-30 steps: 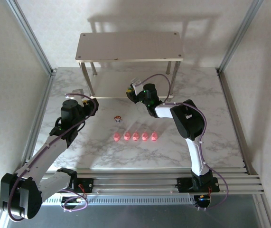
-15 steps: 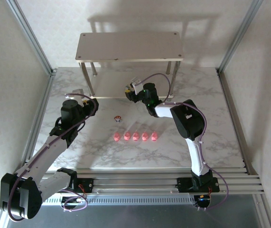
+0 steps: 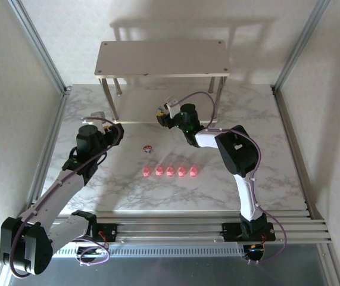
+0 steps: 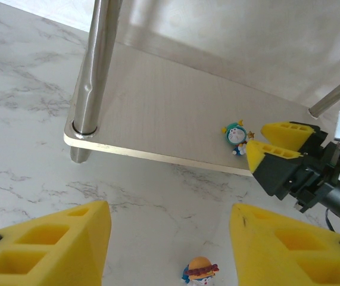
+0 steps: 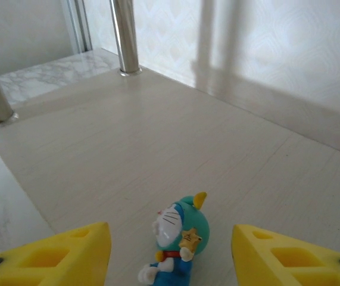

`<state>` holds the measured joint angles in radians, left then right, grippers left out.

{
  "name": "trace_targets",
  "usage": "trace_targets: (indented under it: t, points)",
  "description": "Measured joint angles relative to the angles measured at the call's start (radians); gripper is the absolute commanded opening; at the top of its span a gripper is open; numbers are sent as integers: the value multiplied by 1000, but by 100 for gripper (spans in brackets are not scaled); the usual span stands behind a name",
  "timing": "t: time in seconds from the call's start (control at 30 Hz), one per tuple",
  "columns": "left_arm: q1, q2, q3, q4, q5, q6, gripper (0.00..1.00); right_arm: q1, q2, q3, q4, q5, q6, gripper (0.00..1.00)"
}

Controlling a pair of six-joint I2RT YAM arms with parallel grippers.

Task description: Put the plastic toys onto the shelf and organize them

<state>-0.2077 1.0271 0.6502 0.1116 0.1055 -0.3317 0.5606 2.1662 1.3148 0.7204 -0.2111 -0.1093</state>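
One toy is placed, as far as I can see: the teal-topped figurine (image 5: 178,238) stands on the shelf's lower board (image 5: 158,137), near its near edge. My right tool (image 4: 256,139) sits around it with the fingers apart and a gap on each side, gripping nothing. My left tool (image 4: 167,220) hovers over the desk (image 3: 128,190), fingers apart and empty, high up and to the left of the orange-topped figurine (image 4: 199,271). The five pink toys (image 3: 170,171) lie in a row nearer me. Most of the job is left, I judge.
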Motion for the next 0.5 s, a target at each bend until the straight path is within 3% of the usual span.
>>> trace_targets:
  t: [0.23,0.5]
  points:
    - [-9,35,11,-4,5,7,57,0,-167,-19,-41,-29,30,54]
    - [-20,162,88,-54,51,41,58,21,-300,136,-484,-17,55,50]
